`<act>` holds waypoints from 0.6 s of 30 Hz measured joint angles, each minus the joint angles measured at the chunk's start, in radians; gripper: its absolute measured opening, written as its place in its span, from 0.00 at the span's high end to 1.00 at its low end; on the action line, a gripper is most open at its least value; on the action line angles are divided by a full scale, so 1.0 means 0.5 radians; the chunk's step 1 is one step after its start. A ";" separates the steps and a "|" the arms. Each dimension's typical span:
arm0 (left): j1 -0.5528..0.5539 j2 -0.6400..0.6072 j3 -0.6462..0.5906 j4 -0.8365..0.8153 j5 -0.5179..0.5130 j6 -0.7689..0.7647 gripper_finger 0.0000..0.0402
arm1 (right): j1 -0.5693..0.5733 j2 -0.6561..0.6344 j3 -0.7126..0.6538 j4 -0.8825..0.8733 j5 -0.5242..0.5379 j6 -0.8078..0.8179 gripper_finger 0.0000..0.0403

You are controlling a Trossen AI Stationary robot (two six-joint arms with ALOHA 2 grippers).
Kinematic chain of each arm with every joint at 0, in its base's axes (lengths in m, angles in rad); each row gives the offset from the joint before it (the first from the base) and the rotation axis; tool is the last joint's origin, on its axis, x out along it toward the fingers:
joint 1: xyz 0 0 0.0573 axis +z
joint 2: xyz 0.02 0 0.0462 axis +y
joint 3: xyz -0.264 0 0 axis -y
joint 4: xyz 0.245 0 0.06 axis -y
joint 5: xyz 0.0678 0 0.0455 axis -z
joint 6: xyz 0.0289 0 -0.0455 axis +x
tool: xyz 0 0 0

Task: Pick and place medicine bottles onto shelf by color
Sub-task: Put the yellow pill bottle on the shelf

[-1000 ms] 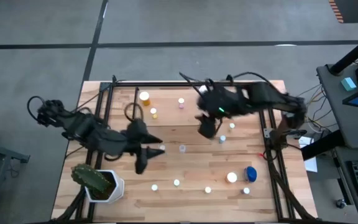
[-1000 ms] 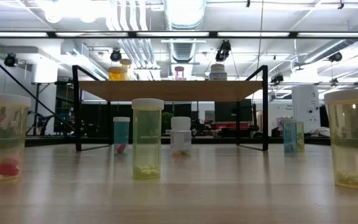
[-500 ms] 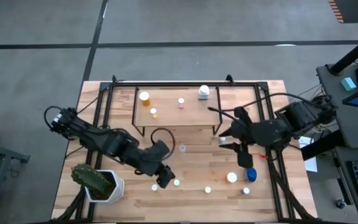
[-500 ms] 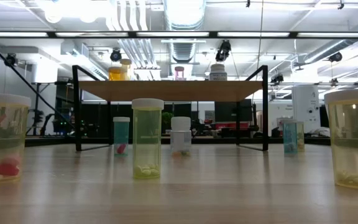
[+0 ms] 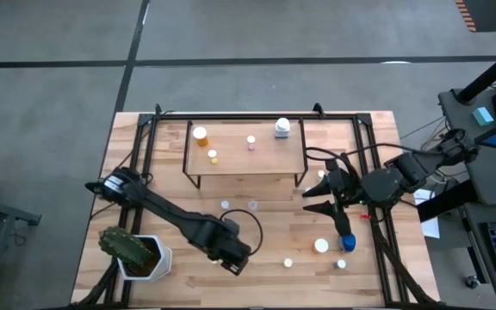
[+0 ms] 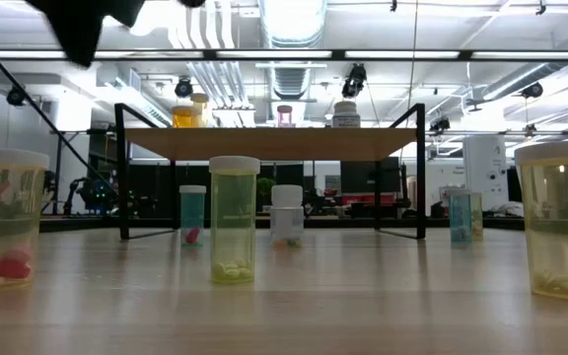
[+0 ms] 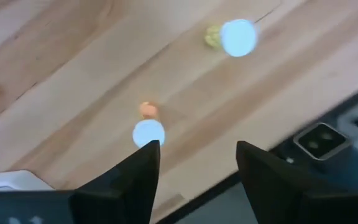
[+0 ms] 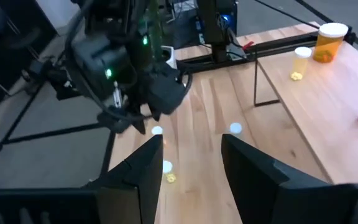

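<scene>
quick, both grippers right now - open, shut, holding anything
left gripper: open, empty, above the table.
right gripper: open, empty, beside the shelf.

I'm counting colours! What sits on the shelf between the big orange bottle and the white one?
A small yellow bottle and then a pink bottle stand there on the shelf; the high view shows it.

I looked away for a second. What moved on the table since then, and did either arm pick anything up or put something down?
The left gripper swung from mid-table to the near edge, above two bottles, jaws open and empty. The right gripper left a white bottle on the shelf and pulled back beside it, open. The other bottles and the cactus pot stayed put.
</scene>
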 joint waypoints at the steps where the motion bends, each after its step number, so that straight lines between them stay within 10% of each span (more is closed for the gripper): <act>1: -0.001 0.023 -0.001 -0.018 0.004 0.000 0.48 | 0.000 -0.017 -0.029 0.023 -0.001 0.004 0.62; 18: -0.119 0.088 -0.302 0.148 -0.079 -0.113 0.38 | -0.001 -0.046 -0.144 0.030 -0.005 0.031 0.63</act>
